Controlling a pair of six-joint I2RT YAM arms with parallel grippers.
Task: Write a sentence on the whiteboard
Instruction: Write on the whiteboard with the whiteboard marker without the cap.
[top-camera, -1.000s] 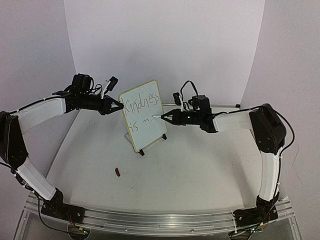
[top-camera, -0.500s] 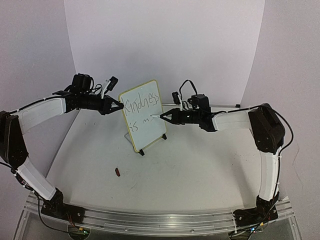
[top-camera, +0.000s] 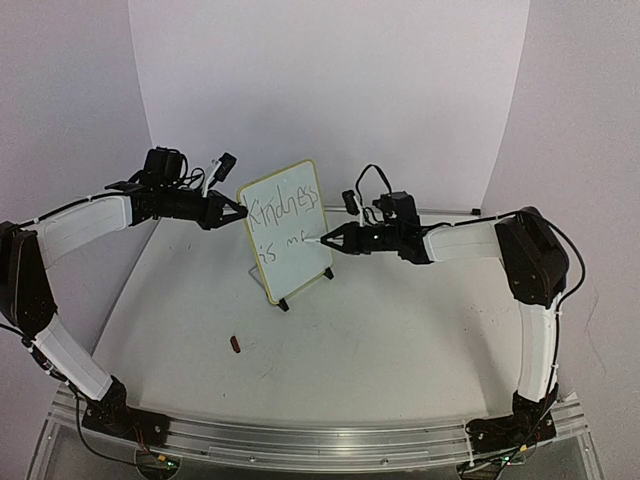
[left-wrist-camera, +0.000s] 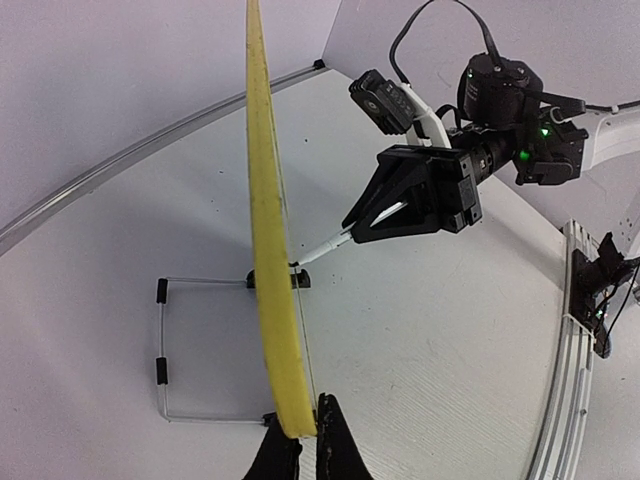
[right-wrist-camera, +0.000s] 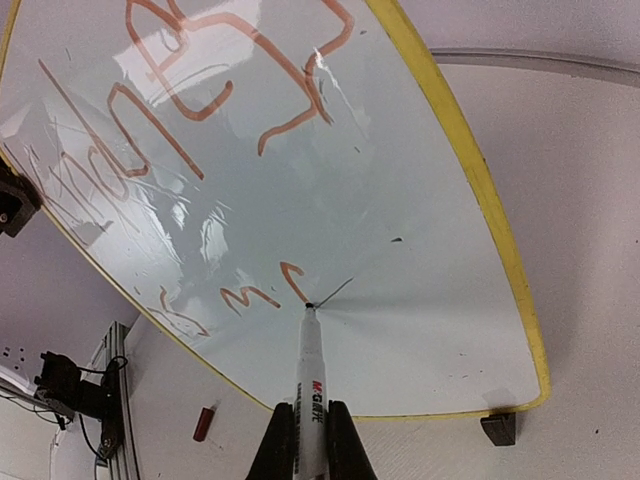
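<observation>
The whiteboard stands tilted on small black feet at mid table, with a pale yellow frame. The sentence reads "Kindness" on the top line and "is m" plus a new stroke below. My left gripper is shut on the board's left edge; the left wrist view shows the yellow frame edge-on between my fingers. My right gripper is shut on a white marker. The marker's tip touches the board just right of the new stroke.
A small red marker cap lies on the table in front of the board, also in the right wrist view. A wire stand props the board from behind. A metal rail runs along the near edge.
The right gripper has moved the marker a little right and down along the second line. A new stroke now follows the "m". The left gripper and board have not moved.
</observation>
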